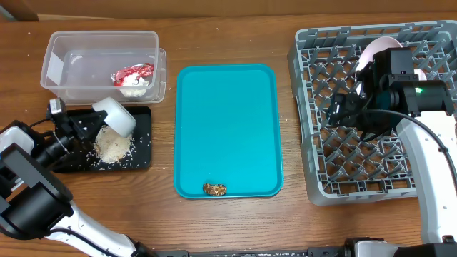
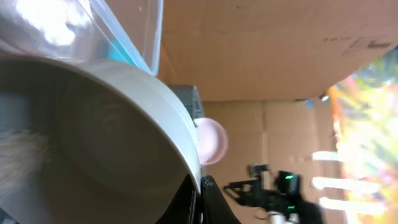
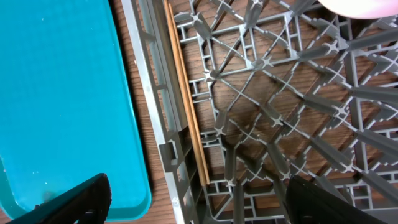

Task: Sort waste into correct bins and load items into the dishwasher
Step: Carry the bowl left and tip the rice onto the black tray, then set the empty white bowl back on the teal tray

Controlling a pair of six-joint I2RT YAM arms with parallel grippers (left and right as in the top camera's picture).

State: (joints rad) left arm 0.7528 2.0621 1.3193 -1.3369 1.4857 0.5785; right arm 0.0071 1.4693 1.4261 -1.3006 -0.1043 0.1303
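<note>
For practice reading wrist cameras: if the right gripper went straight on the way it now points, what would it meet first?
Probably the grid of the grey dish rack, beside the chopsticks lying along its wall; depth is unclear.

wooden table (image 1: pixel 228 36) — cardboard wall (image 2: pixel 280 50)

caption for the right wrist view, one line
Open right gripper over the dish rack, chopsticks along its edge, teal tray beside

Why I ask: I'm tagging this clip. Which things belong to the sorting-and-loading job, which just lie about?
Job: clear tub, red-and-white wrapper, black tray, rice grains, white bowl, brown lump, dish rack, pink dish, chopsticks.
Lying about: teal tray, wooden table.
</note>
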